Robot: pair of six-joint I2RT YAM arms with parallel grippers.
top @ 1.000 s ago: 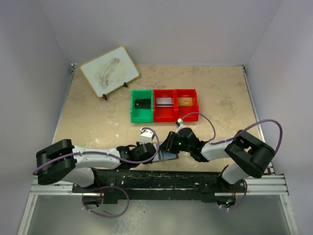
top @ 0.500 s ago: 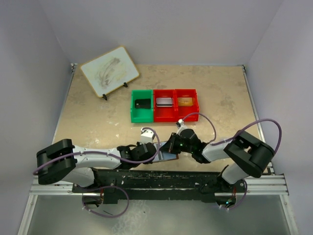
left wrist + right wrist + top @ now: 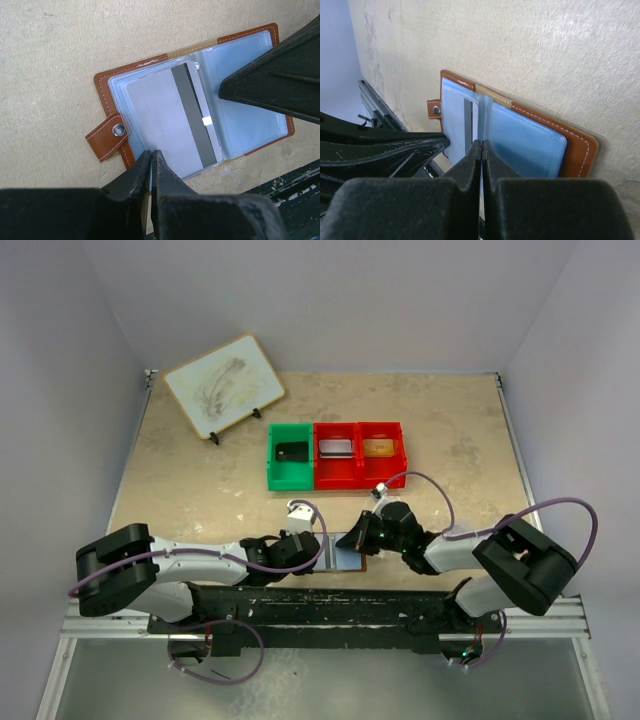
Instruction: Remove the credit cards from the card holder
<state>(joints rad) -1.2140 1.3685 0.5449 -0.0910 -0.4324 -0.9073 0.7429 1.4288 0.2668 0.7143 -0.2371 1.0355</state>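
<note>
The brown card holder [image 3: 107,82] lies open near the table's front edge, pale blue sleeves up, and also shows in the top view [image 3: 347,558] and the right wrist view [image 3: 580,150]. Its snap tab [image 3: 107,136] sticks out to the side. A pale credit card [image 3: 165,125] with a grey stripe lies on the left panel, still in its sleeve. My left gripper [image 3: 151,152] is shut, its tips resting on the holder's near edge. My right gripper [image 3: 481,145] is shut at the card's [image 3: 469,125] edge by the middle fold, not holding it.
A green bin [image 3: 291,455] and two red bins [image 3: 360,452] holding small flat items stand mid-table. A framed board [image 3: 223,385] leans at the back left. The black frame rail [image 3: 320,602] runs just beyond the holder's near edge.
My right gripper has drawn back to the right. The holder's pale inner panel and the card show more than before. The left arm has stayed put.
</note>
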